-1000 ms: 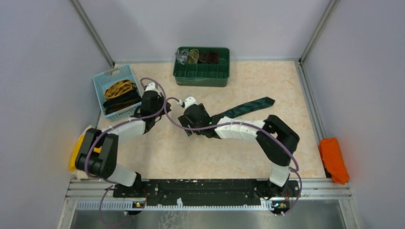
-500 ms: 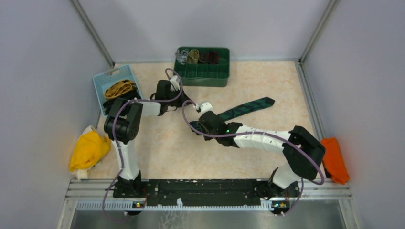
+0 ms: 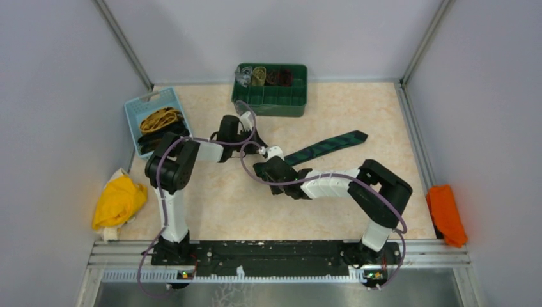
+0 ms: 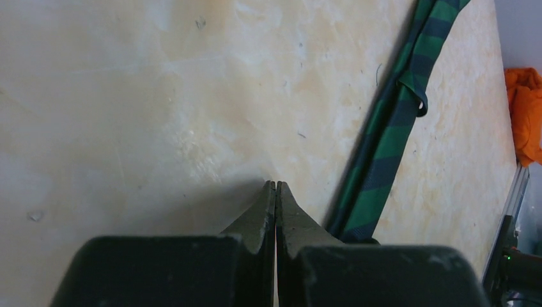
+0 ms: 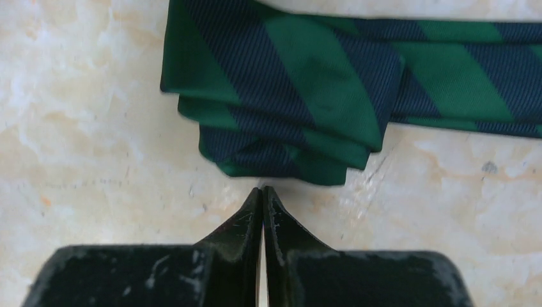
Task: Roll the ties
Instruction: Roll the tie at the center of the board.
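A dark green tie (image 3: 332, 144) with navy stripes lies slanting across the middle of the table, its pointed end at the right. Its near end is folded over in several layers (image 5: 281, 128). My right gripper (image 5: 263, 189) is shut and empty, its tips just short of that folded end; from above the right gripper (image 3: 265, 171) covers the fold. My left gripper (image 4: 276, 184) is shut on nothing, low over bare table, with the tie (image 4: 383, 147) just to its right. In the top view the left gripper (image 3: 252, 142) sits close beside the right one.
A blue basket (image 3: 136, 110) at the back left holds a mustard-yellow tie (image 3: 160, 118) and a black tie (image 3: 163, 137). A green compartment box (image 3: 268, 102) with rolled ties stands at the back. A yellow cloth (image 3: 118, 201) lies at the left edge, an orange cloth (image 3: 445, 214) at the right.
My right gripper has gone from open to shut, with nothing in it. The left arm has swung from beside the blue basket to the right, up to the tie's folded end.
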